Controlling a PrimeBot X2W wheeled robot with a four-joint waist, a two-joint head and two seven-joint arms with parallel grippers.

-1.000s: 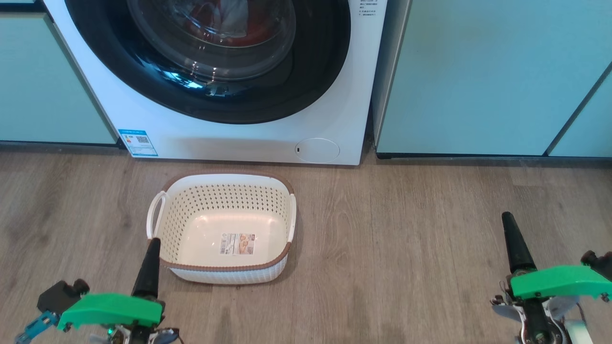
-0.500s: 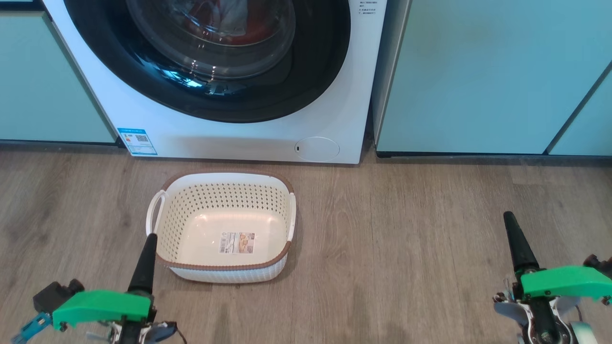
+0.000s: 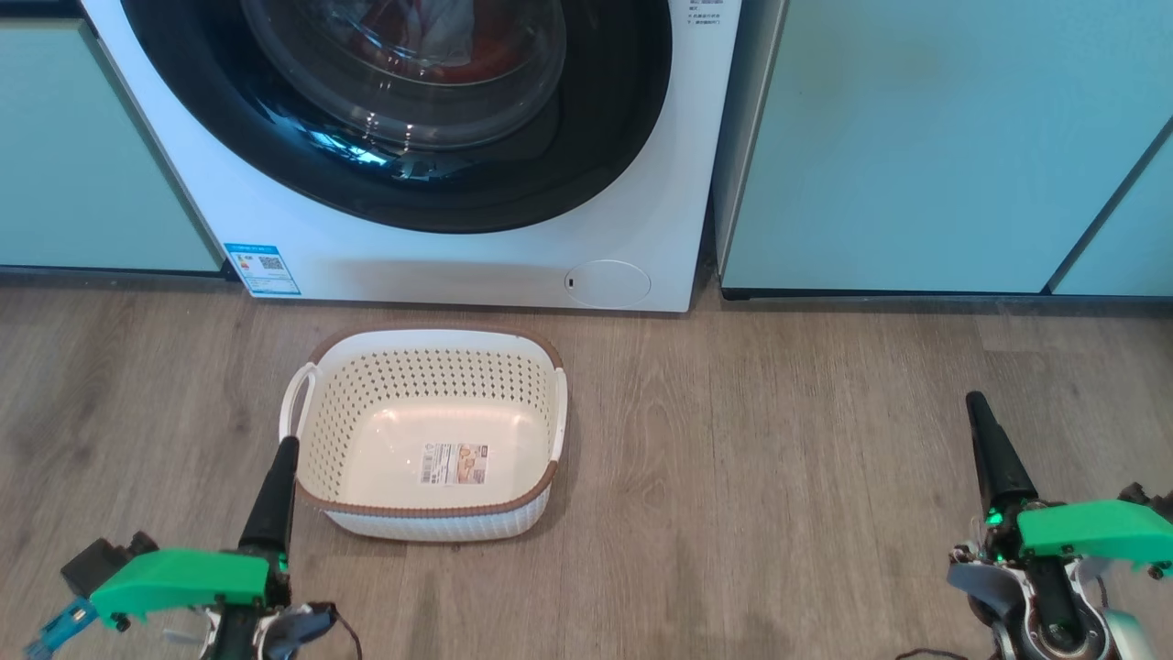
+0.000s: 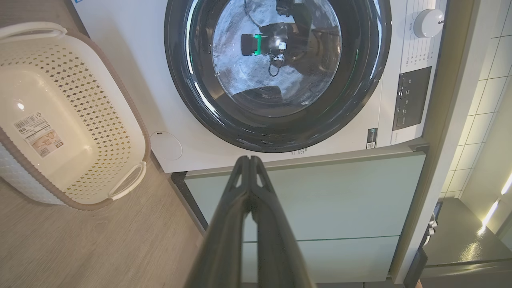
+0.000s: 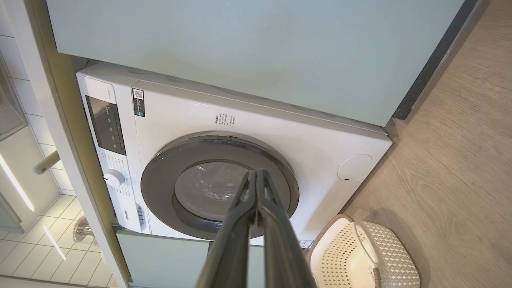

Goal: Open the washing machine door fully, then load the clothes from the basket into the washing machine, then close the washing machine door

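Clothes (image 3: 438, 41) lying inside the washing machine (image 3: 440, 266), showing red and white through the glass of the washing machine door (image 3: 596, 137), itself sitting shut against the white front. Basket (image 3: 431, 335) standing on the wood floor (image 3: 779, 458) just before the machine, paper label (image 3: 454, 465) showing on its bare bottom. Left gripper (image 3: 287, 451) hovering near the basket's left rim, fingers pressed together, holding nothing. Right gripper (image 3: 977, 405) hanging well apart to the right, likewise pinched closed, gripping nothing. Teal cabinets (image 3: 916, 137) flanking the machine.
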